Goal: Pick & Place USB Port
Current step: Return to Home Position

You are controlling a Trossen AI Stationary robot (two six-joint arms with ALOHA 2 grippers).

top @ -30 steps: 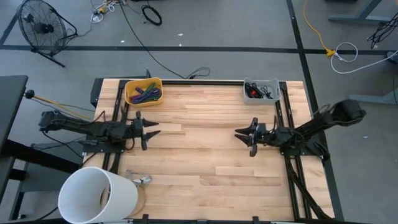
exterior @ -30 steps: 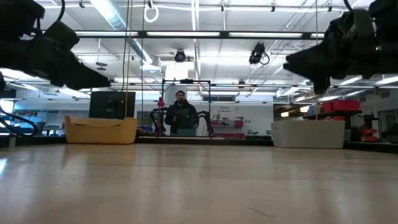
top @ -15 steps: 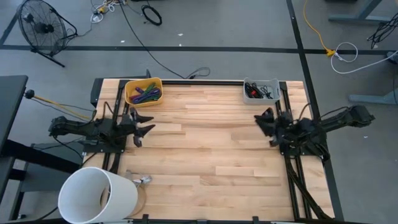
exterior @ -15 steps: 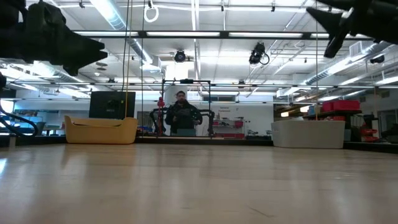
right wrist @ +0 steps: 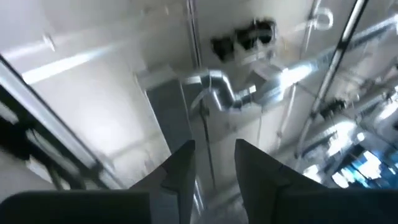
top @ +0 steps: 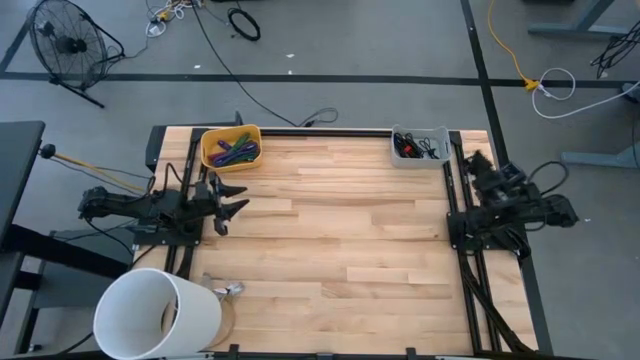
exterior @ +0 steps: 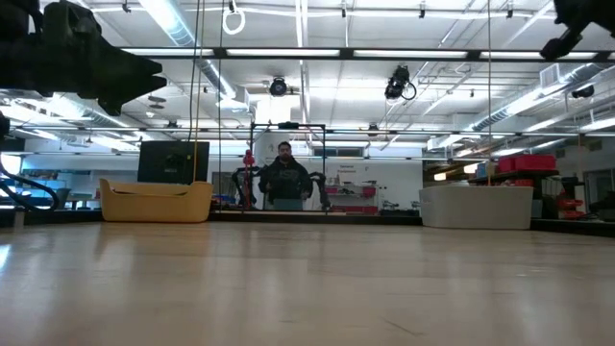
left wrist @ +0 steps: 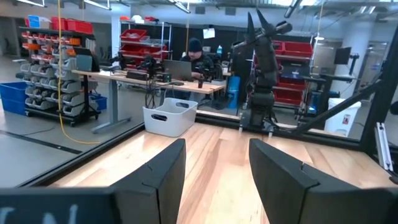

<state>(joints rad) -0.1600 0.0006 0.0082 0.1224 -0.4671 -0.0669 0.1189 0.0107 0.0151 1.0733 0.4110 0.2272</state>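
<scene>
Purple cables fill the yellow bin; black cables lie in the gray bin.

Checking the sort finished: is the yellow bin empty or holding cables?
Holding cables. In the high view, purple and green cables lie inside the yellow bin.

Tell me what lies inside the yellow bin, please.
The yellow bin holds a small heap of cables, mostly purple, some green. What lies under the heap is covered, so I cannot count them exactly.

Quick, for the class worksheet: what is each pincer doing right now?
Left pincer: open, holding nothing.
Right pincer: open, holding nothing.
</scene>
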